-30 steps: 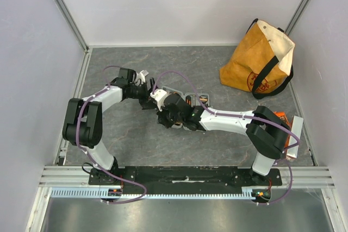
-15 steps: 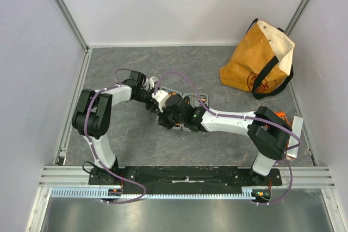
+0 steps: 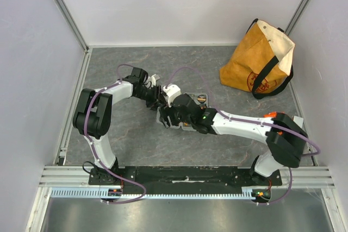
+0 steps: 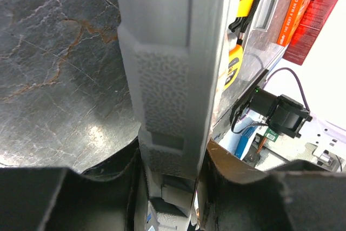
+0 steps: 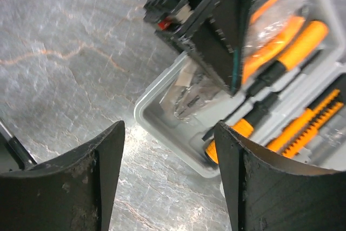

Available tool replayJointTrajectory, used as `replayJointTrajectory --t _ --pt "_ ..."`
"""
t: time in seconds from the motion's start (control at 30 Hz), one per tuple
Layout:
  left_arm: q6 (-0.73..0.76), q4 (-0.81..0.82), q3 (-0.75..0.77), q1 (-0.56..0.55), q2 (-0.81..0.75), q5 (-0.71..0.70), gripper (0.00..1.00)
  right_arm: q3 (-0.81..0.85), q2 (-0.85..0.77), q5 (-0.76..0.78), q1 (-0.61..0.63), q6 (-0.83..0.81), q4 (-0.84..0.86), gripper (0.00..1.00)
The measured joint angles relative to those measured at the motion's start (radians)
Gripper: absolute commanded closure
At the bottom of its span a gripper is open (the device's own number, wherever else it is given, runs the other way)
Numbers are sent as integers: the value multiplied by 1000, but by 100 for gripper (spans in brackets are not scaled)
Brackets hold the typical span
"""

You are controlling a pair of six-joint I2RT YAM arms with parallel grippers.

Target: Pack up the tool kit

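The grey marbled table (image 3: 136, 145) fills the enclosure, and both arms reach from its near edge toward the middle, the left arm (image 3: 89, 118) bent up and over to the right, the right arm (image 3: 244, 126) stretched low across to the left. A tan canvas bag (image 3: 258, 58) with black straps stands at the far right corner, well apart from everything else. The tool kit (image 3: 191, 100) lies open near the table's centre, mostly hidden under the two wrists in the overhead view. Its grey case lies opened out flat, and the left gripper (image 4: 172, 160) is clenched on the side wall of its left half, one finger pressed against each face of the wall. The case's tray lies flat on the table, its rounded corner (image 5: 162, 120) showing in the right wrist view. The right gripper (image 5: 168, 128) hangs just above that corner, released, its fingers (image 5: 81, 182) spread wide and holding nothing. In the tray's moulded slots lie orange-and-black screwdrivers (image 5: 286, 63), side by side, with a ribbed orange handle (image 5: 308, 117) beside them. The black body of the left gripper sits over the tray's far side. Past the wall, a yellow-and-black tool (image 4: 233, 63) shows, with an orange printed card (image 4: 303, 9) beyond it.
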Motion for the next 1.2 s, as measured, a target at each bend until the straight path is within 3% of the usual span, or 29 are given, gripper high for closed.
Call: replayJointTrajectory --t 0.27,0.43,0.63,0.93,1.2 --pt "26 -90 69 0 0 -73 98 -9 -160 242 -51 172 -126 50" --pt "62 -182 146 0 0 -153 98 -68 -178 329 -181 319 -232 53" --pt "104 -286 229 0 0 -259 96 -105 -168 346 -322 437 -344 57" --pt "119 -375 295 -13 0 -378 89 -105 26 304 -339 482 -370 61" --pt "125 -425 338 -24 0 -460 69 -104 73 220 -348 467 -305 61"
